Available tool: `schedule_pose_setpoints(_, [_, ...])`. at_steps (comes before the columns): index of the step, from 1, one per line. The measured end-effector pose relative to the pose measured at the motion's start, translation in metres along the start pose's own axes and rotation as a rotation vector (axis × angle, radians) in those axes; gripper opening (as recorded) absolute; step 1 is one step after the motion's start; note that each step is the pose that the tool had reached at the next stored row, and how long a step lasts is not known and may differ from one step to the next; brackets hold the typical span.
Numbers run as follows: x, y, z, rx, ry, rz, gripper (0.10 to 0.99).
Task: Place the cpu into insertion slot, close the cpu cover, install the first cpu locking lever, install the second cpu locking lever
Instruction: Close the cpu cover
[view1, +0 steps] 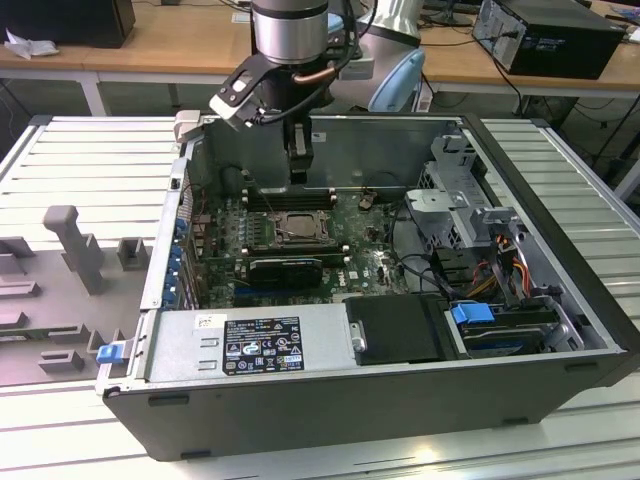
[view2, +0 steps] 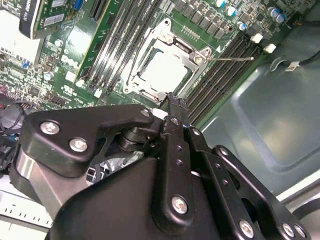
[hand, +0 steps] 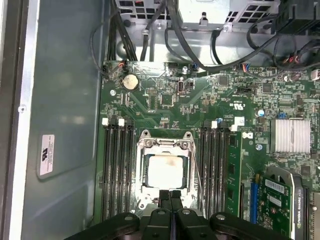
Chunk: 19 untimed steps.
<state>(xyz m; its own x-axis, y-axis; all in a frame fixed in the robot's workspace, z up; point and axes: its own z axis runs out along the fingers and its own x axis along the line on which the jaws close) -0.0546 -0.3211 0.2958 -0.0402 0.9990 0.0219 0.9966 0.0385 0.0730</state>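
I'm looking down into an open computer case (view1: 560, 300) lying on its side on the slatted tabletop (view1: 90, 160). Its green circuit board (hand: 165, 100) faces up.

My arm hangs over the board, with the pincer (hand: 170, 196) well above the insertion slot (hand: 165, 137). The pincer's fingertips are pressed together with nothing between them, and they touch no part that I can make out.

The cpu cover (hand: 141, 170) looks to be lying flat over the slot. The cpu (hand: 165, 170) is seated inside, its pale silvery face showing through the square cutout.

In the second wrist view, a thin wire lever (view2: 230, 59) juts from one corner of the slot across the memory slots (view2: 220, 65), so I judge it isn't latched.

I'd expect the cpu to be light, stiff and easily damaged. It should be held only by its edges, never by the underside.

The cover should be rigid sheet metal on a hinge. The lever is probably springy, and its free end is likely the best place to push.
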Motion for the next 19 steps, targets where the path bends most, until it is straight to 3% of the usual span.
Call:
schedule_pose_setpoints(5, [0.0000,-0.0001,0.0010,0.003,0.0084,-0.143,0.106])
schedule_pose_setpoints(8, [0.0000,-0.0002,0.0019,0.005,0.0080,-0.210,0.106])
schedule_pose_setpoints(11, [-0.0001,-0.0003,0.0026,0.006,0.0086,-0.234,0.106])
schedule_pose_setpoints(19, [-0.0001,-0.0002,0.0026,0.008,0.0182,-0.364,0.106])
